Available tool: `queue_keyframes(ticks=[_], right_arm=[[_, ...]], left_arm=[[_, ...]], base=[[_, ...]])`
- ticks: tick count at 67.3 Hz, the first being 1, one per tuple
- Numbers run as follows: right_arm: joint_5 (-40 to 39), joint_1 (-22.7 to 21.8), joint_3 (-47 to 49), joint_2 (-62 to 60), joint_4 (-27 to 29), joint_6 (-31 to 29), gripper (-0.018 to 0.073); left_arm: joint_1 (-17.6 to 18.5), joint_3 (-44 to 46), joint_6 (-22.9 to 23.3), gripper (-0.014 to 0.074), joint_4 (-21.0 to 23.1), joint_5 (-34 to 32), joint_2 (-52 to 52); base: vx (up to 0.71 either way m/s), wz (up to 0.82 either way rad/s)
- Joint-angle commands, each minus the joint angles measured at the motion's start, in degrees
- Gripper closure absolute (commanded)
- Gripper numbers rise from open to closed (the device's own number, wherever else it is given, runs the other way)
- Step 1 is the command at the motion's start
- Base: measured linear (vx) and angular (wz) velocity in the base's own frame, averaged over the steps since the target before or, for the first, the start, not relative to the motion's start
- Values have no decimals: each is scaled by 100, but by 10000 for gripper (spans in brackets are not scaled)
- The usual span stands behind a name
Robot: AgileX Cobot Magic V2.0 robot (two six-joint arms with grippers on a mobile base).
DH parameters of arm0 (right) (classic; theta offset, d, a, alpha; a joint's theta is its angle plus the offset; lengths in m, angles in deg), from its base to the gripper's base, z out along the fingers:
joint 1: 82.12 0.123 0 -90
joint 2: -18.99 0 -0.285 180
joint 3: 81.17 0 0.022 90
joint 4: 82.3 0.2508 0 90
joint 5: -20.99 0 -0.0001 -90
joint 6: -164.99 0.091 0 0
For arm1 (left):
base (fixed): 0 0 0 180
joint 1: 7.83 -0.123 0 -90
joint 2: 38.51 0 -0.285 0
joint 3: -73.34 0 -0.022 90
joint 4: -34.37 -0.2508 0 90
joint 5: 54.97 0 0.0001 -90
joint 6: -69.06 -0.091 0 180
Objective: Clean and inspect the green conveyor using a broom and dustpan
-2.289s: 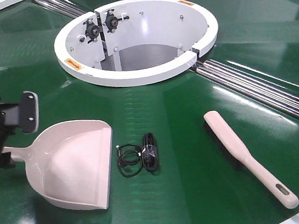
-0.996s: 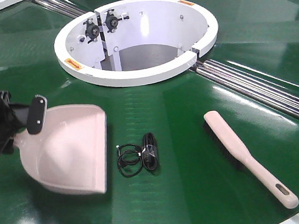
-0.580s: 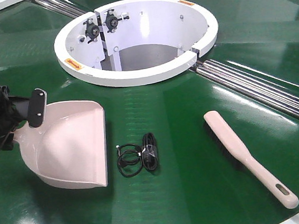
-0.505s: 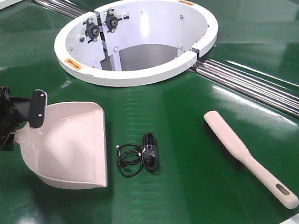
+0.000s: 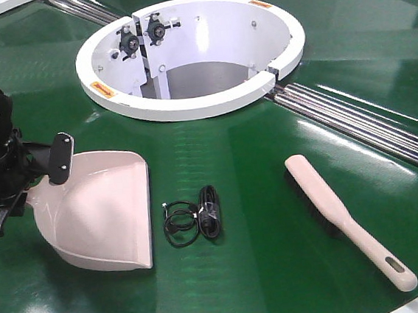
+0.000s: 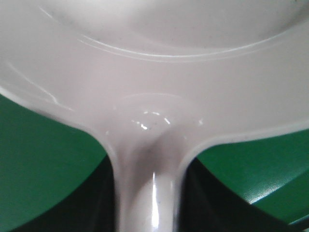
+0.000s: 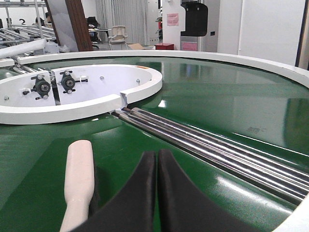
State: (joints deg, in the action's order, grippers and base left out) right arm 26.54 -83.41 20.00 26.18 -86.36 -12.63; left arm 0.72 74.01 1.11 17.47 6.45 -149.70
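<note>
Left jaws clamp dustpan (image 5: 99, 211) handle, scene left; right jaws closed, broom (image 7: 79, 179) just left; green conveyor (image 5: 279, 268) surface, room (image 7: 120, 24) beyond

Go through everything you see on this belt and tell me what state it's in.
dustpan: handle gripped.
left hand: shut on dustpan.
right hand: shut, empty.
broom: lying flat, untouched.
black cable: coiled, loose on green conveyor.

The left claw (image 5: 25, 186) hides the handle of the dustpan (image 5: 103, 211).
</note>
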Motion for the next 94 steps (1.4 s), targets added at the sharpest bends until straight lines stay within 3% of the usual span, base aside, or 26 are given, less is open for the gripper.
queue_keyframes(ticks=[1, 94], right_arm=[[-453, -42, -64, -102, -37, -21, 569], [-453, -42, -64, -102, -37, -21, 569]], left_arm=[[40, 158, 75, 603, -164, -84, 266], [102, 158, 87, 603, -250, 250, 105]], base=[[0, 0], [0, 0]])
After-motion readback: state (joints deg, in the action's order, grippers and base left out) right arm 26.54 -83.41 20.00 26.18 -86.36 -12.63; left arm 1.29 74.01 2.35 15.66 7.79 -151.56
